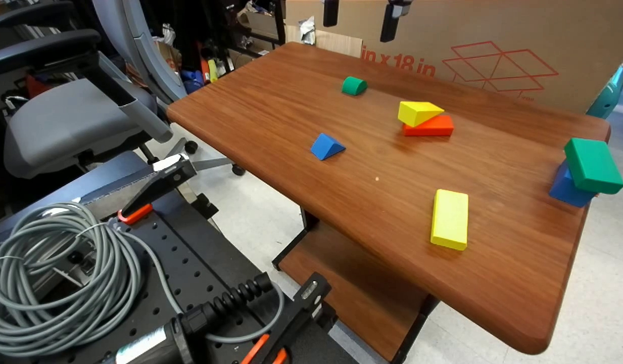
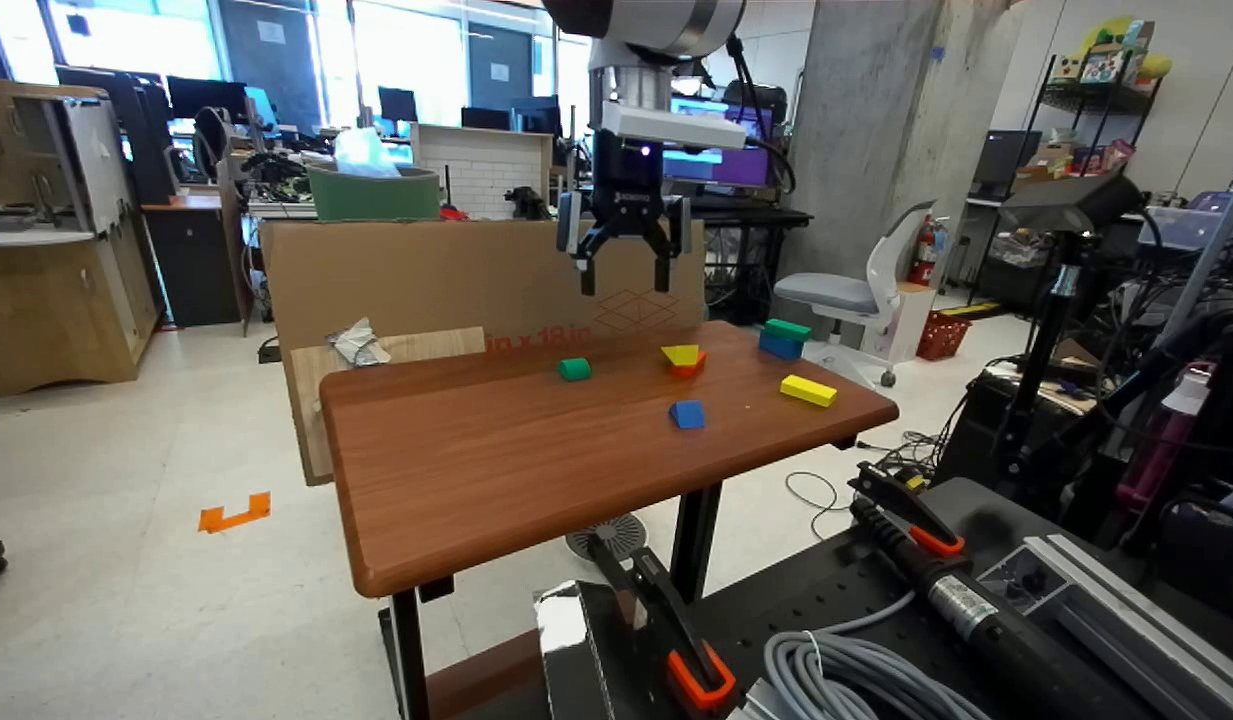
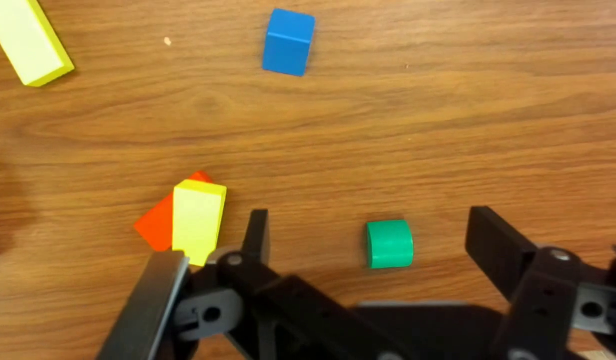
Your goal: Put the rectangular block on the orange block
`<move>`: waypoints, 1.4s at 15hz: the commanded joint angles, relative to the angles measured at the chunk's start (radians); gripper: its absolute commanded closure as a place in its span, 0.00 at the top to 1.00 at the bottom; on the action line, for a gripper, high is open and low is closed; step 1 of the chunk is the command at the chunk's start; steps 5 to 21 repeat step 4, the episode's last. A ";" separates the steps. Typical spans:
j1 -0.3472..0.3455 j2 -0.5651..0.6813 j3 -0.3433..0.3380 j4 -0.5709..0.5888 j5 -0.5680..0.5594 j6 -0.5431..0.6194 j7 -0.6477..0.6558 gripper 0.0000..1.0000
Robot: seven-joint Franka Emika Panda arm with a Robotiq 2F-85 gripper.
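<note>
Jaws parted, empty above the desk (image 1: 271,101); the small yellow tapered block (image 1: 415,113) rests on the flat orange-red block (image 1: 436,127); placing seems finished, retreat next.

In both exterior views, red print (image 1: 398,61) on the brown cardboard (image 1: 498,23) behind the table (image 1: 271,101) reads "in x 18 in"; its visible part starts at a pale wooden board (image 1: 338,43). On the same cardboard, beside the print, stands a red box-like line drawing (image 1: 499,56), with a tiny illegible red mark (image 1: 527,98) under it. A whitish label (image 1: 141,346) on a black cylindrical tool (image 1: 192,323) is unreadable. In an exterior view, 2 white sheets (image 2: 271,31) on grey panels (image 2: 261,70) in the background are possibly notices, their wording too small.
</note>
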 commanded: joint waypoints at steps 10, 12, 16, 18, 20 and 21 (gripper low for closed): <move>-0.006 0.003 0.000 0.002 -0.001 -0.002 0.001 1.00; -0.006 0.003 0.000 0.002 -0.001 -0.002 0.001 1.00; -0.006 0.003 0.000 0.002 -0.001 -0.002 0.001 1.00; -0.006 0.003 0.000 0.002 -0.001 -0.002 0.001 1.00; -0.006 0.003 0.000 0.002 -0.001 -0.002 0.001 1.00; -0.006 0.003 0.000 0.002 -0.001 -0.002 0.001 1.00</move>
